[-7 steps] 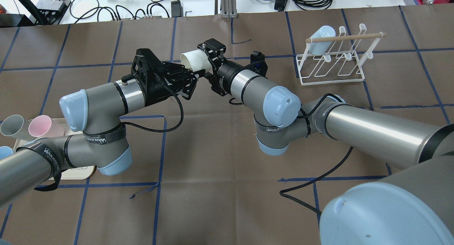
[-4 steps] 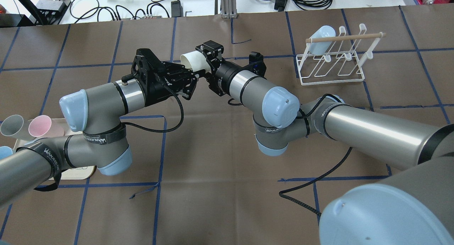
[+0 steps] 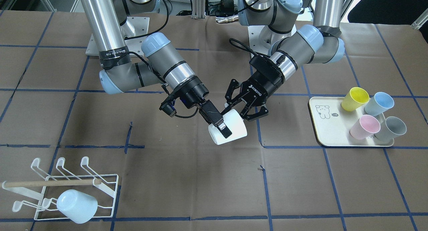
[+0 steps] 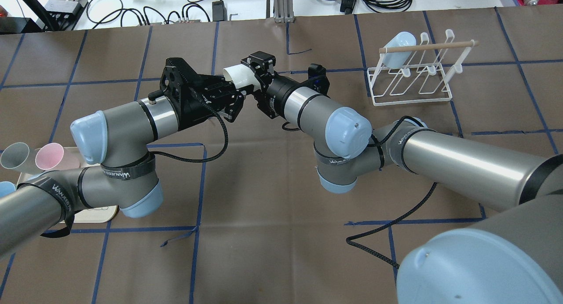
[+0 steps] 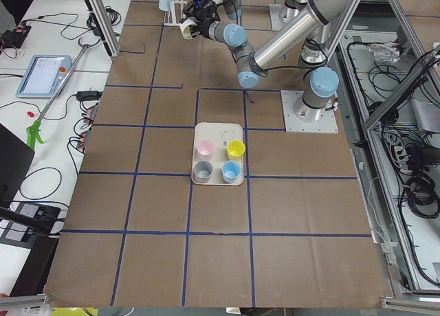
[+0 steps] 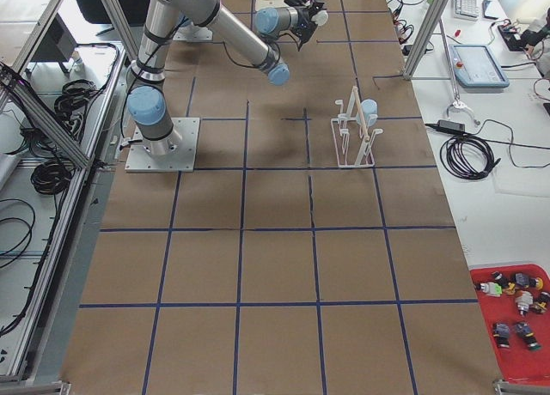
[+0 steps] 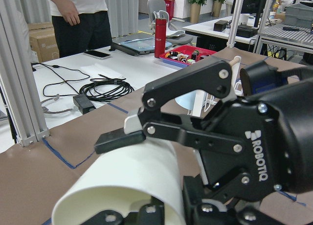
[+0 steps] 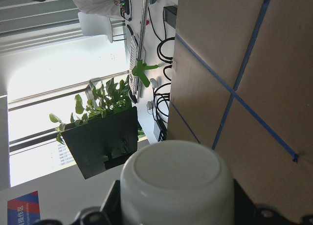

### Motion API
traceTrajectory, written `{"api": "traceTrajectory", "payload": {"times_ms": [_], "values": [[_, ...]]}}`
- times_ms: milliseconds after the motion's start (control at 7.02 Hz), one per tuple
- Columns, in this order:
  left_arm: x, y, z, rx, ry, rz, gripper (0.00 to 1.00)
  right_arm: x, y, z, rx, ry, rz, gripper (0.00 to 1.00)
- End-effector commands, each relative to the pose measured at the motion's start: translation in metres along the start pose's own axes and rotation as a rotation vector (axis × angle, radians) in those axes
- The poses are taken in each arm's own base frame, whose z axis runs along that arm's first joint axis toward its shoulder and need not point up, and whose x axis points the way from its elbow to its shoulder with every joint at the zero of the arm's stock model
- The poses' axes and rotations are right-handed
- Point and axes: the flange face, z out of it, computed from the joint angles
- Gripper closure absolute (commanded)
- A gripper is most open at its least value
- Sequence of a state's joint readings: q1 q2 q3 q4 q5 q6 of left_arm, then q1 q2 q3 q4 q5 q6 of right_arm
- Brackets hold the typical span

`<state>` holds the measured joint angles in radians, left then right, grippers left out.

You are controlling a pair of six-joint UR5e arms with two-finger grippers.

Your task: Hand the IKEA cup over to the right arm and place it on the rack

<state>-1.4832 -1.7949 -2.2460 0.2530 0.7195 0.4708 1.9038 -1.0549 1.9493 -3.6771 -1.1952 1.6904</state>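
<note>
Cup [image 3: 237, 127]: plain white, on its side, held clear above mid-table. Right gripper [image 3: 222, 130] is clamped across its wall; right arm [image 3: 174, 69] reaches inward. Rack [image 3: 50, 183]: white wire, wooden dowel, well apart from cup.

- Brown paper table top [image 4: 264, 198], crossed by blue tape lines [image 4: 201, 181], lies beneath the left gripper [image 3: 242, 111] and right gripper [image 3: 224, 129].
- Beyond the left gripper stands a white bench [image 7: 93, 71] with coiled black cables [image 7: 105, 90], a red tray [image 7: 190, 58] and a grey office chair [image 7: 161, 10].
- An aluminium frame post [image 7: 19, 78] rises beside that bench.
- Past the right gripper, a bright daylit window [image 8: 49, 73] and a leafy plant [image 8: 98, 100].
</note>
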Motion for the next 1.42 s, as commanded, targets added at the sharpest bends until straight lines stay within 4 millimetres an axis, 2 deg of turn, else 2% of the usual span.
{"api": "traceTrajectory", "payload": {"times_ms": [0, 142, 285, 427, 569, 712, 854, 997, 1139, 1281], "values": [[0.000, -0.011, -0.009, 0.018, -0.025, -0.002, 0.01, -0.003, -0.003, -0.001, 0.006, -0.006, 0.000, 0.51], [-0.003, -0.013, -0.016, 0.023, -0.046, -0.001, 0.01, -0.007, -0.005, -0.001, 0.007, -0.014, -0.003, 0.51], [-0.014, -0.021, -0.039, 0.027, -0.117, -0.003, 0.01, -0.009, -0.010, -0.002, 0.009, -0.018, -0.001, 0.51], [-0.023, -0.020, -0.063, 0.003, -0.170, -0.049, 0.01, -0.011, -0.013, -0.003, 0.013, -0.022, 0.000, 0.51], [-0.021, -0.022, -0.083, -0.016, -0.204, -0.080, 0.01, -0.013, -0.018, -0.004, 0.019, -0.025, -0.002, 0.51], [-0.027, -0.031, -0.103, -0.081, -0.254, -0.145, 0.01, -0.016, -0.035, -0.007, 0.046, -0.032, 0.002, 0.52], [-0.025, -0.049, -0.121, -0.170, -0.307, -0.204, 0.01, -0.022, -0.058, -0.012, 0.083, -0.042, -0.030, 0.53], [-0.032, -0.074, -0.133, -0.257, -0.329, -0.262, 0.01, -0.026, -0.080, -0.017, 0.126, -0.042, -0.142, 0.53], [-0.041, -0.104, -0.140, -0.305, -0.305, -0.314, 0.01, -0.032, -0.105, -0.025, 0.177, -0.040, -0.284, 0.57], [-0.055, -0.125, -0.147, -0.370, -0.329, -0.388, 0.01, -0.041, -0.126, -0.035, 0.223, -0.034, -0.447, 0.59]]}}
